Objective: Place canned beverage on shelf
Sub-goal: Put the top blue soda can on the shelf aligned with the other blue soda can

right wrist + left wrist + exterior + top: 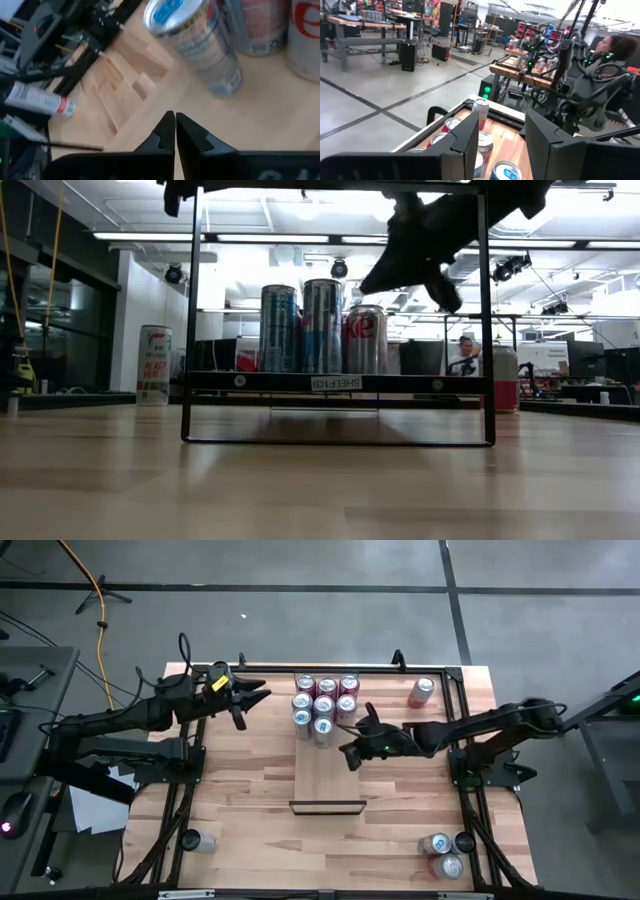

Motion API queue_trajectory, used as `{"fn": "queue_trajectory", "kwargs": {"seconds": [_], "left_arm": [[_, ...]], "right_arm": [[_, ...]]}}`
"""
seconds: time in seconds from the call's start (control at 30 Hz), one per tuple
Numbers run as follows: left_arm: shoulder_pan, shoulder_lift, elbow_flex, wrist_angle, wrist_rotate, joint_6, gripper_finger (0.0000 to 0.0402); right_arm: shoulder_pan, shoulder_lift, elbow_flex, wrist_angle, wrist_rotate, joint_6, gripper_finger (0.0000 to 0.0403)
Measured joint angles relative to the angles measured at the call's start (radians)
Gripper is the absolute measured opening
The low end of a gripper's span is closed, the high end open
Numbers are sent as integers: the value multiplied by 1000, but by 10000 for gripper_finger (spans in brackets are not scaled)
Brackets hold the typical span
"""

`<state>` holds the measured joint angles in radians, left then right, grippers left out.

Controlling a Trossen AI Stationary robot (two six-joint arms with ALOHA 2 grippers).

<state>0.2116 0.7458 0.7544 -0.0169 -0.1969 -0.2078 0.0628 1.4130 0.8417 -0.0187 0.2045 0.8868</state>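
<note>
The shelf [328,780] is a long light-wood panel with a dark strip at its near end, raised on a black frame [338,383]. Several cans [325,705] stand upright on its far part, and the nearest has a blue-marked top [200,45]. My right gripper [351,755] hovers shut over the bare middle of the shelf, just near of the cans and above the wood [175,120], with nothing between its fingers. My left gripper [250,700] waits raised at the far left, pointing toward the cans, its fingers [470,140] apart and empty.
A red can [421,692] stands at the table's far right. Two more cans [445,852] cluster at the near right corner, and one can [200,841] stands at the near left. Black frame rails [455,710] run along the table's sides.
</note>
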Motion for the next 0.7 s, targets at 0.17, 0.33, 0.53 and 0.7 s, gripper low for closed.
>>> {"fn": "queue_trajectory", "kwargs": {"seconds": [0.17, 0.33, 0.53, 0.7], "left_arm": [[0, 3, 0, -10, -24, 0, 102], [0, 9, 0, -19, -26, 0, 102], [0, 14, 0, -17, -27, -1, 102], [0, 15, 0, -17, -27, -16, 102]], "right_arm": [[-20, 88, 29, 40, 10, -3, 0], [-26, 166, 61, 38, 104, 10, 0], [-26, 192, 77, -19, 198, 39, 0], [-39, 191, 78, -71, 239, 32, 0]]}}
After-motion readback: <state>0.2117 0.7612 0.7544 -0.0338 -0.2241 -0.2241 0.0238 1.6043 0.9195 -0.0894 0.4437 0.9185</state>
